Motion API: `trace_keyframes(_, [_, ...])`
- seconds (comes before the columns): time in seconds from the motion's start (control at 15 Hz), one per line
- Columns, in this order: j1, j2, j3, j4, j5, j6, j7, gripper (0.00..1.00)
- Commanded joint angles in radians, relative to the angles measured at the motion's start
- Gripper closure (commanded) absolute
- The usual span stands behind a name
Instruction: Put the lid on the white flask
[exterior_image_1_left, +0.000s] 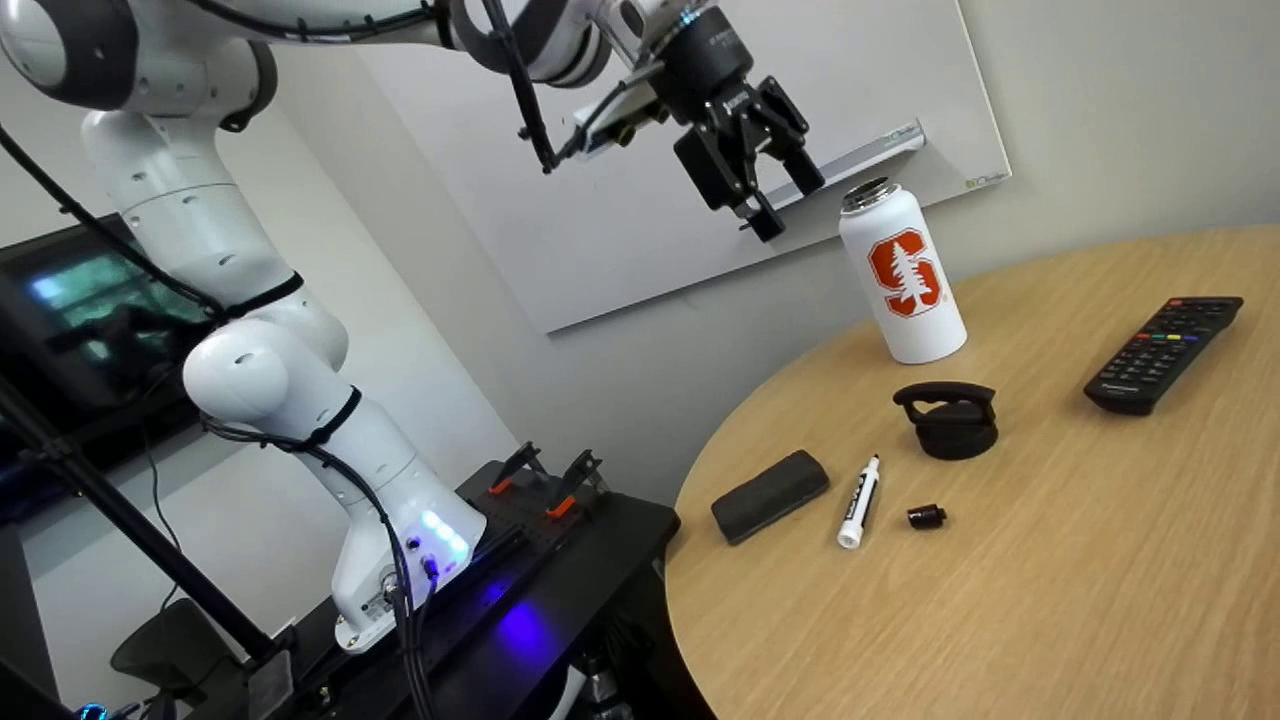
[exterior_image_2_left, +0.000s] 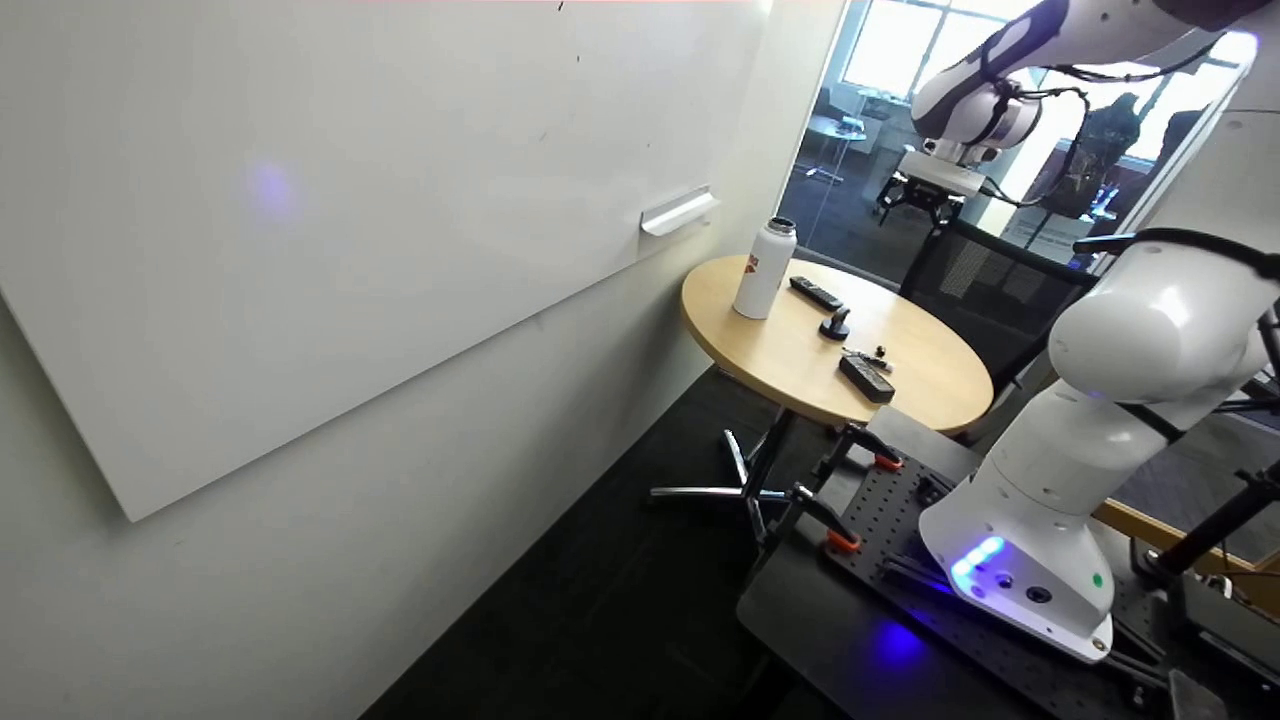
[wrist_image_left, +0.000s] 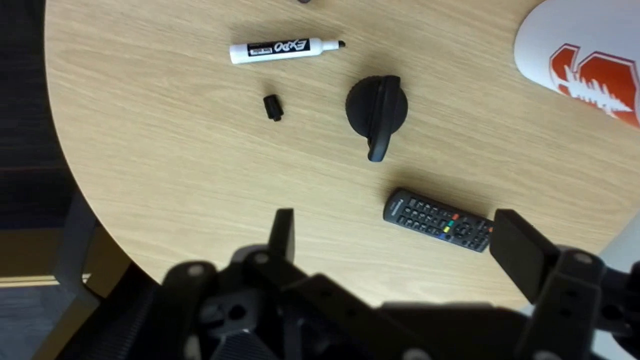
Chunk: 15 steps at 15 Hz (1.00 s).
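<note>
Fingers (wrist_image_left: 522, 252): wide apart, raised abv tabletop (exterior_image_1_left: 1080, 580)
Flask (exterior_image_1_left: 905, 285): upright, mouth uncovered, logo showing
Lid (exterior_image_1_left: 957, 437): on tabletop, off flask, handle up, btwn flask & mkr cap (exterior_image_1_left: 926, 516)
Mkr (exterior_image_1_left: 860, 505): uncapped, nr block (exterior_image_1_left: 770, 497)
Remote (exterior_image_1_left: 1162, 352): face up, opp. side of lid from mkr

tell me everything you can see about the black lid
The lid is black and looks like matt plastic: a chunky round body with a finely ridged edge and a loop handle over its top, one end jutting past the body's side. It sits handle up on the wooden-looking table, apart from the white flask. Only the table appears to touch it.
</note>
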Motion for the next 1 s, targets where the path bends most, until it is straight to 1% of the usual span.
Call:
trace_keyframes(0.0, [-0.016,0.159,0.005,0.1,0.122,-0.029,0.003,0.0])
trace_keyframes(0.13, [-0.022,0.224,0.013,0.127,0.174,-0.026,-0.006,0.0])
trace_keyframes(0.33, [-0.027,0.308,0.017,0.163,0.21,-0.012,-0.001,0.0])
trace_keyframes(0.53, [-0.029,0.369,0.014,0.194,0.217,-0.008,0.009,0.0])
trace_keyframes(0.93, [-0.063,0.448,0.032,0.234,0.241,0.01,-0.011,0.0])
